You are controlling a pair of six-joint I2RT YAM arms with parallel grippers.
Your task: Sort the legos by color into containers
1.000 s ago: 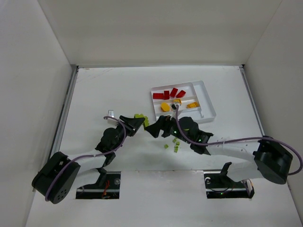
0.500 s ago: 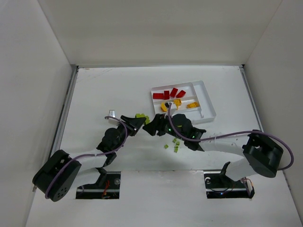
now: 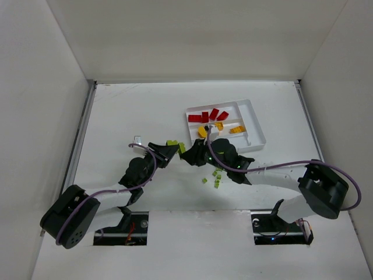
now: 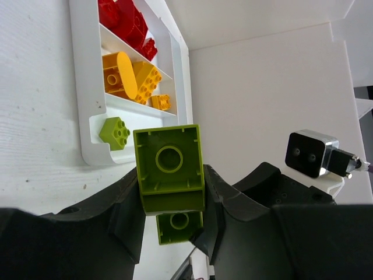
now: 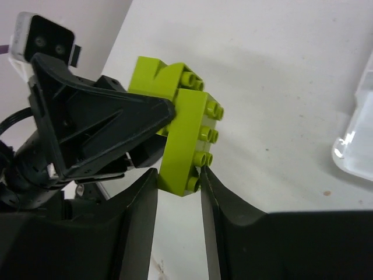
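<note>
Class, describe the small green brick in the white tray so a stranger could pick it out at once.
Find the white tray holding red bricks and yellow-orange bricks. In the slot beside the yellow-orange ones, at a rounded corner, lies a small lime brick showing four studs. It is the only green piece visible there, unlike the bigger lime blocks held outside it.

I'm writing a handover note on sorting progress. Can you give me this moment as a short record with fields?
left gripper: shut on a lime-green brick pair
right gripper: fingers flank the pair's lower edge; grip unclear
tray: red bricks in one slot, yellow-orange bricks in the next, single lime-green brick in the slot beside that
unsorted: small lime-green pieces on the table by the right arm
</note>
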